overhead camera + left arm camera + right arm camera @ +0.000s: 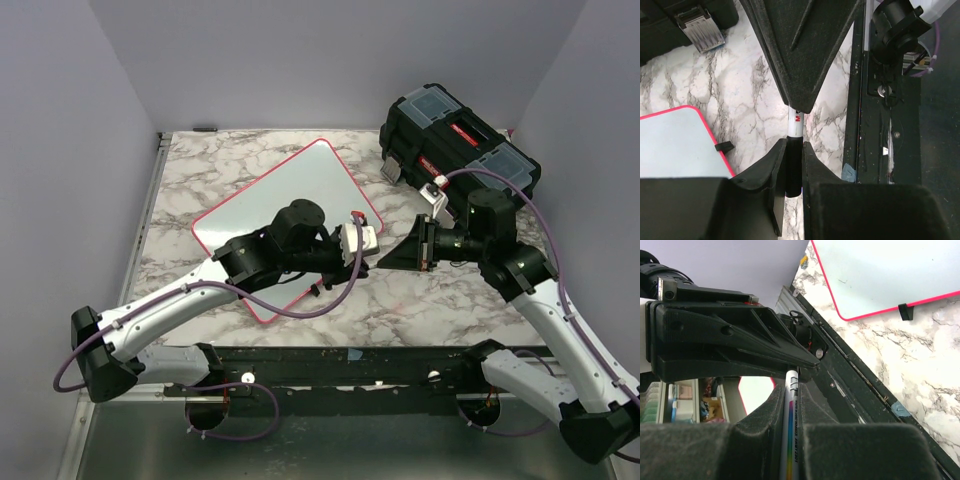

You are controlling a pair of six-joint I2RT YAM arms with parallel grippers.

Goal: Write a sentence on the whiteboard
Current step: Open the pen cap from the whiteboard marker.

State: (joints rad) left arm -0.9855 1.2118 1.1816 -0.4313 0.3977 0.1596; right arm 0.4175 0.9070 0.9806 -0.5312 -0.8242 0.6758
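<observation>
Both claws meet tip to tip over the bench (450,300), just off the board's 4 o'clock corner. Left claw (794,155) is closed on the dark end of a marker (795,125). Right claw (790,400) is clamped on the white barrel at the opposite end, so one pen is gripped from both sides. Board (290,190) lies flat at 10 o'clock from the claws, turned cornerwise; what shows of it is white. Toolbox (455,135) sits at 1 o'clock.
</observation>
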